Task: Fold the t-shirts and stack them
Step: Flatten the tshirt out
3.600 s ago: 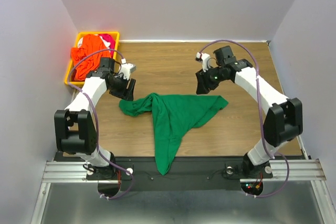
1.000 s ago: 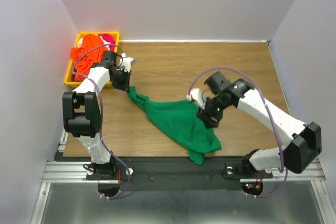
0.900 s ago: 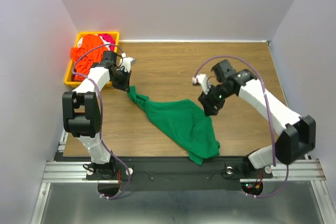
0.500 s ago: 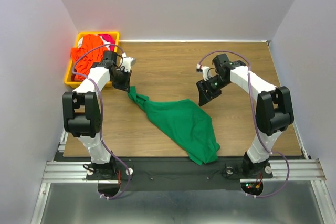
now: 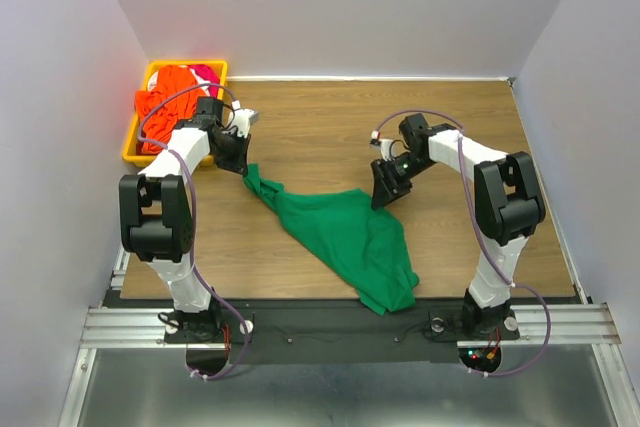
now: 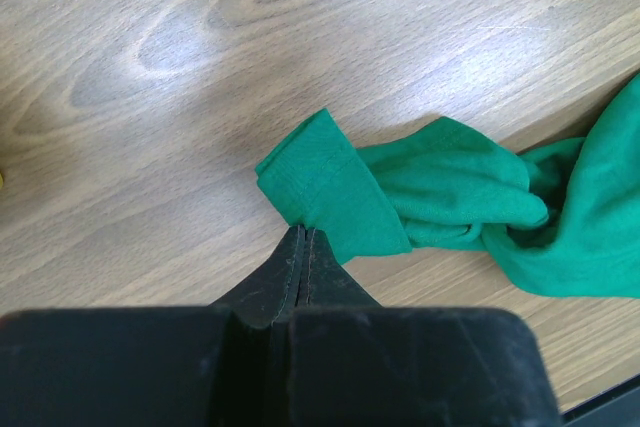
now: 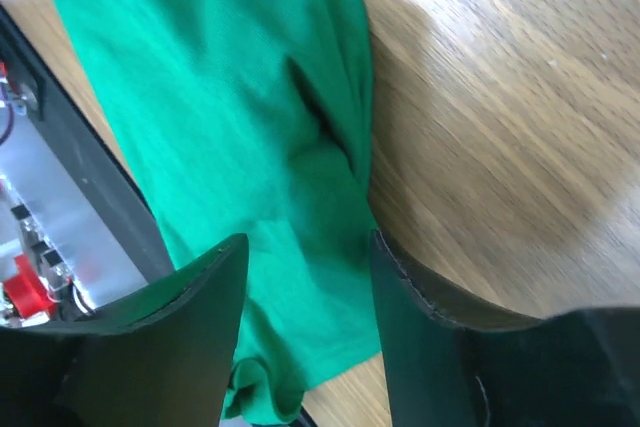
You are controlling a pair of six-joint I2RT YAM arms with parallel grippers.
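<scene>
The dark green t-shirt (image 5: 345,232) lies crumpled in a diagonal strip from the left middle of the table toward the near edge. My left gripper (image 5: 244,167) is shut on its far-left sleeve; the left wrist view shows the jaws (image 6: 303,235) pinched together on the sleeve hem (image 6: 320,182). My right gripper (image 5: 384,195) hovers open just over the shirt's upper right corner, with green cloth (image 7: 200,97) below its spread fingers (image 7: 420,287) and nothing between them. An orange t-shirt (image 5: 168,97) and a red-pink one (image 5: 208,75) sit bunched in the bin.
The yellow bin (image 5: 150,72) stands at the table's back left corner. Bare wooden table (image 5: 320,117) shows behind and to the right of the green shirt. The shirt's lower end reaches the black rail (image 5: 300,317) at the near edge.
My right gripper has come down over the shirt's upper right corner, jaws about as wide as before. The left gripper has moved a little and shut on the sleeve, and the shirt lies in a new shape.
</scene>
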